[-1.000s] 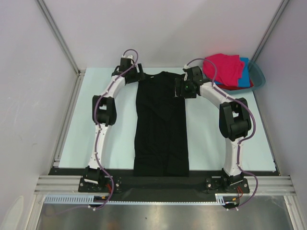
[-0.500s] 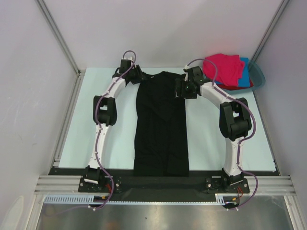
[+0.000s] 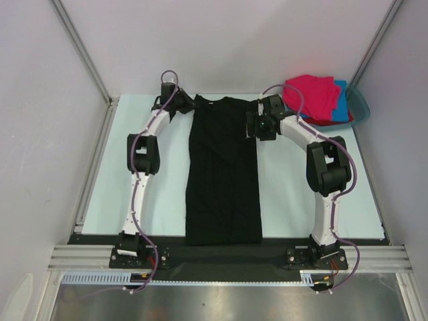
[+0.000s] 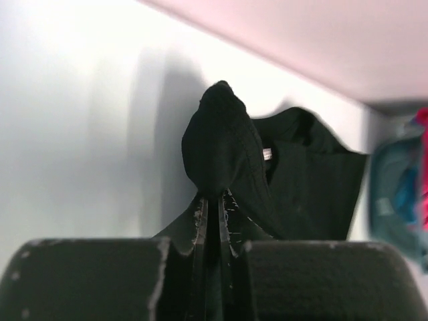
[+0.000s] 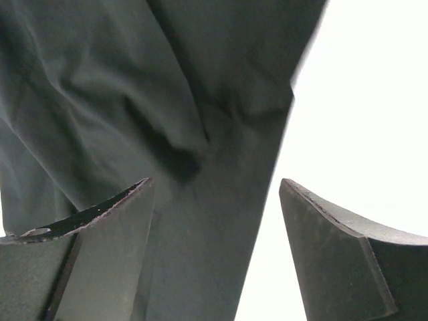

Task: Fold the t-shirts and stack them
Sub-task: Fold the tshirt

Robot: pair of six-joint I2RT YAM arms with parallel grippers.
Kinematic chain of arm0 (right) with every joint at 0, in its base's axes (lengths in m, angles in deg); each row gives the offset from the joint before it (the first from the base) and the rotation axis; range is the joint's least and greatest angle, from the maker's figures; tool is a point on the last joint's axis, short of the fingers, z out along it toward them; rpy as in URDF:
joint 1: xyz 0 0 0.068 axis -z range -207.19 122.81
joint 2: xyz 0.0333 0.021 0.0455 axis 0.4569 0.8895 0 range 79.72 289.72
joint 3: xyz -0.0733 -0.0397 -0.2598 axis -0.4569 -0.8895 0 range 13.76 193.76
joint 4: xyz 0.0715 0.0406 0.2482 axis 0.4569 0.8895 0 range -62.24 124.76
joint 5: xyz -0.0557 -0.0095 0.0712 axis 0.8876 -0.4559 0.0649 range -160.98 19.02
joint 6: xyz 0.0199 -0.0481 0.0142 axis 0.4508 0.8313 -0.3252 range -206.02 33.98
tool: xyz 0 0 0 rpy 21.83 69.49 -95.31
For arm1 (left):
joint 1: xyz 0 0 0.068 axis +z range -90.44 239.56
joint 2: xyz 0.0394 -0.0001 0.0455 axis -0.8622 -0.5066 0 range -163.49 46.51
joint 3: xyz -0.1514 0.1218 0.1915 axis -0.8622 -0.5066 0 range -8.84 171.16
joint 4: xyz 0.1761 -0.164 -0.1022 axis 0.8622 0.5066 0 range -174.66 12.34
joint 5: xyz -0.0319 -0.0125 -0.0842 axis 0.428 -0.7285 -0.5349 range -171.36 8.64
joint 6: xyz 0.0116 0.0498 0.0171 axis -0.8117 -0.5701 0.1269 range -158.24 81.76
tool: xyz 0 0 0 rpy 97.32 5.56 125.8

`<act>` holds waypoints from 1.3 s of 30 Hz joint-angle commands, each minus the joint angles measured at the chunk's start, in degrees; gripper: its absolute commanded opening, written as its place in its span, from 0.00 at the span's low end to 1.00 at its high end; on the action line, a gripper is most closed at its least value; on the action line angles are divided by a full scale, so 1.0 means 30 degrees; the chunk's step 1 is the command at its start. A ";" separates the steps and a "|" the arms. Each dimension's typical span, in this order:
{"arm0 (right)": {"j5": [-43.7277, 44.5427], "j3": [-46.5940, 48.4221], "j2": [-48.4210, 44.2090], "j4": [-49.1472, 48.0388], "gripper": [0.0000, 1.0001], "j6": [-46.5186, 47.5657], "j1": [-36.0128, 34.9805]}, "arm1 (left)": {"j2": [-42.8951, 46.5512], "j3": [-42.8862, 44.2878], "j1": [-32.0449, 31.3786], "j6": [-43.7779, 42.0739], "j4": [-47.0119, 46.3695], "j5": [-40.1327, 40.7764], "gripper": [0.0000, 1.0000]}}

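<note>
Left fingers (image 4: pixel 200 267) pinch black t-shirt (image 3: pixel 224 174); right fingers (image 5: pixel 100 254) spread wide above it.

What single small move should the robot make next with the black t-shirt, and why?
Probably close the right gripper on the cloth beneath it. The left gripper is pinched shut on a far corner of the black t-shirt, while the right jaws stand open astride the shirt's opposite edge, holding nothing. Both corners likely need gripping to fold it.
</note>
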 commanded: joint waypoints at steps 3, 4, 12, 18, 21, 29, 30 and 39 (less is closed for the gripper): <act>-0.0249 -0.0074 -0.0922 0.0072 0.81 0.0138 0.0126 | 0.0632 0.0316 0.2024 0.2902 -0.3256 -0.0167 0.00; -0.0249 -0.0074 -0.0922 0.0072 0.81 0.0110 0.0097 | 0.0661 0.0259 0.2171 0.3078 -0.3576 -0.0166 0.00; -0.0454 -0.0336 -0.1214 0.0248 0.80 0.0050 0.0126 | 0.0131 -0.0062 0.2612 0.4866 -0.5278 -0.2008 0.85; 0.0277 -0.2177 -0.2676 0.0306 0.80 0.0109 0.0155 | 0.4578 -0.5652 0.2086 0.0956 -0.4027 -0.2015 1.00; 0.0484 -0.3582 -0.3934 0.0394 0.80 -0.0066 0.0243 | 0.8415 -0.9808 0.1266 -0.1305 -0.2412 -0.0286 1.00; -0.1476 -0.8066 -0.7536 0.0014 0.79 -0.0915 0.0273 | 1.8173 -2.2339 -0.1925 -0.2548 -0.2523 0.3465 1.00; -0.1682 -0.8623 -0.7862 -0.0248 0.79 -0.1206 0.0273 | 1.9747 -2.3403 -0.2074 -0.2197 -0.2786 0.3235 1.00; -0.3645 -1.4511 -1.1904 -0.1422 0.80 -0.2292 0.0273 | 2.8396 -3.4831 -0.3628 0.0116 -0.3784 0.4433 1.00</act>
